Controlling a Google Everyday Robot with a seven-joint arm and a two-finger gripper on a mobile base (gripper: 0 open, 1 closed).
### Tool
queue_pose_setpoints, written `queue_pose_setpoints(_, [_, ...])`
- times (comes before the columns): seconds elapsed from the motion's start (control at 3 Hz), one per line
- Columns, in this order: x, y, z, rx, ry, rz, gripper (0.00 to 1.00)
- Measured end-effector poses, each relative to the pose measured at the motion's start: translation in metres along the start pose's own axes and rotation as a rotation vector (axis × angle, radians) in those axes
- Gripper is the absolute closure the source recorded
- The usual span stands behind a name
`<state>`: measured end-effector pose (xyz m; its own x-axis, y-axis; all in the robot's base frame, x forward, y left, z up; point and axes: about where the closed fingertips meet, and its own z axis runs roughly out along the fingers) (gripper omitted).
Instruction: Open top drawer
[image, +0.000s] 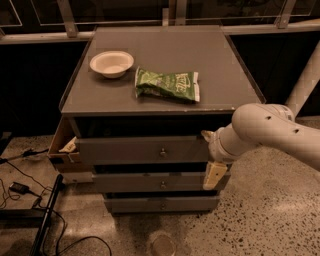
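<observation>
While top drawer (125, 150) stands ajar | gripper (210, 156) at its right end | fingers (215, 175) spread

- A grey cabinet (165, 50) with 3 drawers stands on a speckled floor (260, 220).
- The top drawer (130, 149) has 1 small round knob (162, 152) at its centre; a dark gap lies between its upper edge and the cabinet top.
- The gripper (211, 156), on a pale arm (270, 130) coming from the right, sits at the right end of the top drawer front, well apart from the knob.
- A white bowl (111, 63) and a green snack bag (167, 84) lie side by side on top.
- A cardboard box (59, 146) sits against the cabinet's left side.
- Black cables (20, 189) lie on the floor at left.
</observation>
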<state>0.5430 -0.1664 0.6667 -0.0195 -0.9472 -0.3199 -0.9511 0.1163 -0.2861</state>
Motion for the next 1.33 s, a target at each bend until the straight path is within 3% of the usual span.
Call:
queue_pose_setpoints(0.67, [0.019,-0.040,0.052,-0.016,0.013,-0.028,0.00])
queue_pose_setpoints(1.0, [0.019,-0.040,0.052,-0.017,0.013,-0.028,0.00])
queue_pose_setpoints(1.33, [0.017,-0.035,0.052,-0.051,0.011,-0.023,0.00])
